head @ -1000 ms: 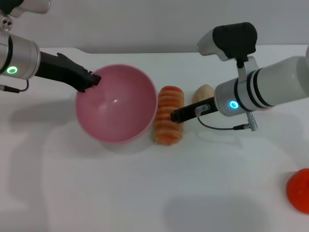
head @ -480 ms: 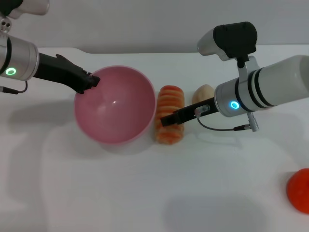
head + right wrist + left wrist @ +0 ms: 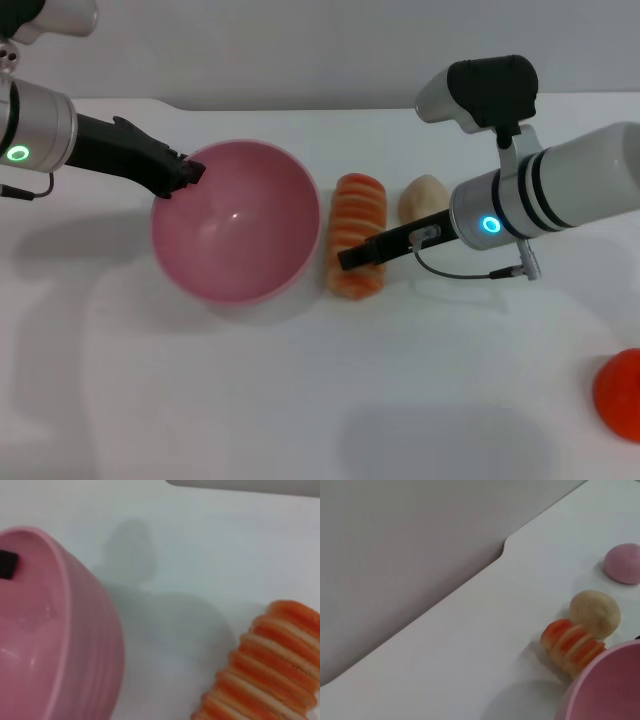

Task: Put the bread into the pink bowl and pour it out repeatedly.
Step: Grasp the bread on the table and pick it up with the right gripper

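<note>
Since the earlier frames the pink bowl (image 3: 236, 220) has slid a little toward the robot's left, leaving a clearer gap between it and the bread (image 3: 358, 236), and the right gripper (image 3: 352, 258) has dropped lower along the loaf. The bread lies flat on the white tabletop (image 3: 320, 400), striped side up, just beside the bowl's right wall. The right gripper's dark fingers (image 3: 365, 253) lie across the near half of the loaf, touching it; whether they are spread or pinching cannot be told. The left gripper (image 3: 186, 172) has its fingers pressed onto the far left rim of the bowl, which sits tilted with its mouth toward the camera. A beige lump (image 3: 422, 196) sits just beyond the bread on the right. An orange object (image 3: 620, 394) shows at the right edge
</note>
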